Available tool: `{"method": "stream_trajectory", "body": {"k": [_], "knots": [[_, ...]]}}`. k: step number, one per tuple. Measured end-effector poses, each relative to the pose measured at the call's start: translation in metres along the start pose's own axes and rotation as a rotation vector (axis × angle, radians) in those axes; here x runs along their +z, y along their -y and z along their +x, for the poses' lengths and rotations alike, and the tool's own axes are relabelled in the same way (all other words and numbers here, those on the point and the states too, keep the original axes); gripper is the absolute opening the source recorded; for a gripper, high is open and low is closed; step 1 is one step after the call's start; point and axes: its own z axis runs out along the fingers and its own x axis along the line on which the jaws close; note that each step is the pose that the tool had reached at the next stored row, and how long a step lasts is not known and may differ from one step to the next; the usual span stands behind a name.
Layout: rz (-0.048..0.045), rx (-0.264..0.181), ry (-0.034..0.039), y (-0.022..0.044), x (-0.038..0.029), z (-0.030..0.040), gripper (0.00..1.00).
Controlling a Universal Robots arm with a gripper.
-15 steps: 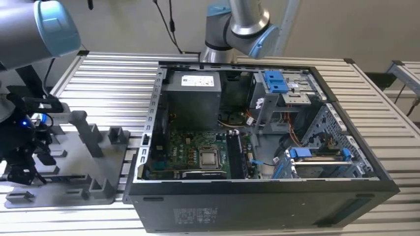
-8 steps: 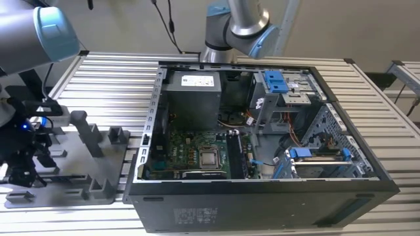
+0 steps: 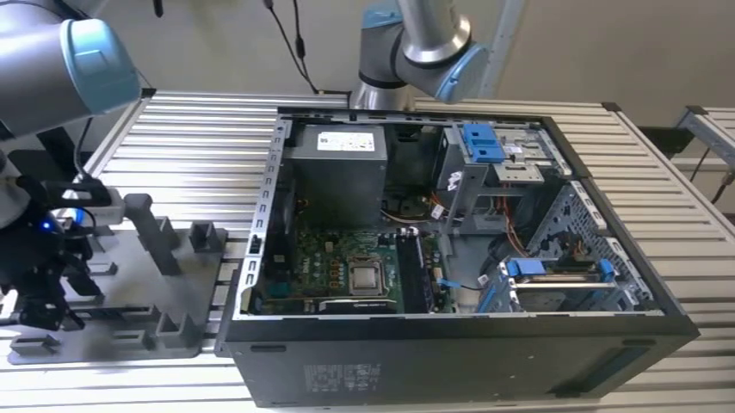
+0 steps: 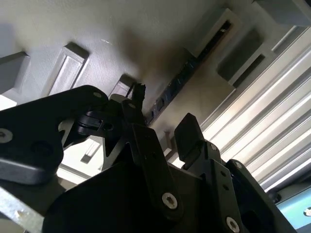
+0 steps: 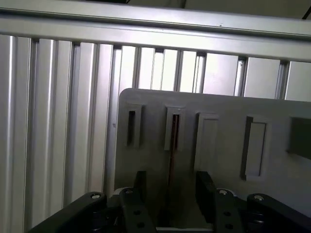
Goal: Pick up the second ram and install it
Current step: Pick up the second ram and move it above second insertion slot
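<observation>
Gripper: one, over the grey fixture plate in both wrist views; in the exterior view it hangs at the exterior view's left.
Fingers: two, spread apart and gripping nothing, with a gap showing between each one and the stick.
Second ram: one thin dark stick, in the gap between the two fingers and touched by neither.
Ram, seating: it stands on its long edge on the plate, its far end in a raised slot frame ahead of the fingertips.
Ram, long axis: it runs flat along the plate, straight out from between the fingers and in line with the gap. In the second wrist view its broad face shows, with a row of small dark chips.
Slot frames: four raised ones in a row beyond the fingertips in the first wrist view, the ram in the second of them.
Fixture plate: one, on the slatted aluminium table.
Computer case: one, open, well away from the fingers towards the exterior view's right.
</observation>
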Motion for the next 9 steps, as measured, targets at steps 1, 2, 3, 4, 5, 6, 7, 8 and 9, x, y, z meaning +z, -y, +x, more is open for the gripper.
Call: {"method": "stream_trajectory", "body": {"k": [1, 2, 3, 4, 5, 6, 7, 8, 9], "knots": [[0.0005, -0.001, 0.0000, 0.0000, 0.0008, 0.0000, 0.54], [0.0007, -0.002, 0.0001, 0.0000, 0.0017, 0.0000, 0.54], [0.0006, -0.002, -0.0001, 0.0000, 0.0023, 0.0000, 0.54], [0.0006, -0.002, -0.0004, -0.0001, 0.0027, 0.0000, 0.54], [0.0008, -0.002, -0.0005, -0.0001, 0.0033, 0.0000, 0.54], [0.0007, -0.002, -0.0010, -0.0001, 0.0035, 0.0000, 0.54], [0.0008, -0.002, -0.0012, -0.0001, 0.0038, 0.0000, 0.54], [0.0012, -0.002, -0.0012, -0.0001, 0.0043, 0.0000, 0.54], [0.0015, -0.002, -0.0013, -0.0001, 0.0047, 0.0000, 0.54]]}}
